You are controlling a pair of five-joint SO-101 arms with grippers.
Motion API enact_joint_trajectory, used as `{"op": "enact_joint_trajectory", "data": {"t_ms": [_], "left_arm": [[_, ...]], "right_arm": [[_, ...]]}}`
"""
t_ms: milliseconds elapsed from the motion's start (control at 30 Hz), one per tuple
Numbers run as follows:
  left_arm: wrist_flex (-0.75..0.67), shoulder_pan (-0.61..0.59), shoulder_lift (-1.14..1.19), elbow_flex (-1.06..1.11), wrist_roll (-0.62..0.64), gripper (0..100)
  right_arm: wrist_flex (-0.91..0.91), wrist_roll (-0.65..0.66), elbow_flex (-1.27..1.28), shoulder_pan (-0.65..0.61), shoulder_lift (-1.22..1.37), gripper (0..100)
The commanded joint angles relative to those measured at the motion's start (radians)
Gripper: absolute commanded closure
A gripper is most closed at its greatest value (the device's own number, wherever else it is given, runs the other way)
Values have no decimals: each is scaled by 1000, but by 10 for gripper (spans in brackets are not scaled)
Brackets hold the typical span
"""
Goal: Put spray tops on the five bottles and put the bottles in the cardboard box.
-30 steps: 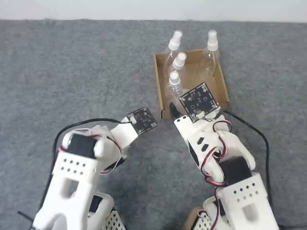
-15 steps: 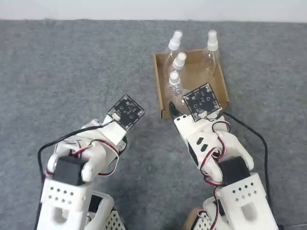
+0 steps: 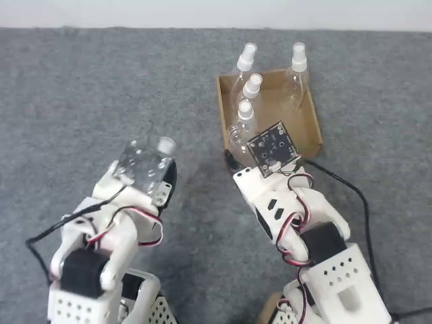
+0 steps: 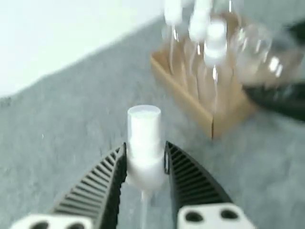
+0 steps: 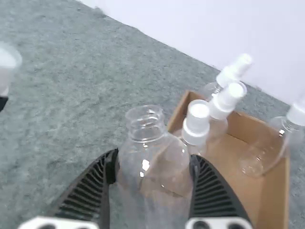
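Box (image 3: 312, 125) holds four capped bottles (image 3: 252, 86), upright. Right end effector (image 5: 151, 168) clenched on fifth bottle (image 5: 144, 125), neck open, box just beyond it. Left end effector (image 4: 145, 164) grasps spray top (image 4: 144, 136), box farther ahead.

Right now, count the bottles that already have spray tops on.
4 bottles, all standing in the cardboard box: three clustered along one side, one in the opposite far corner.
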Motion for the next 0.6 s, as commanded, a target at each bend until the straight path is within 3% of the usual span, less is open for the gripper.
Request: {"op": "enact_joint_trajectory", "data": {"t_ms": [0,233,567], "left_arm": [[-72,-28,-86,-8,68,957],[-166,-146,-130,-8,172,957],[-290,-155,-130,-13,336,964]], "right_arm": [[-67,-74,9,-47,-38,944],[-163,-110,61,-44,-39,947],[-295,-106,147,-51,-39,947]]}}
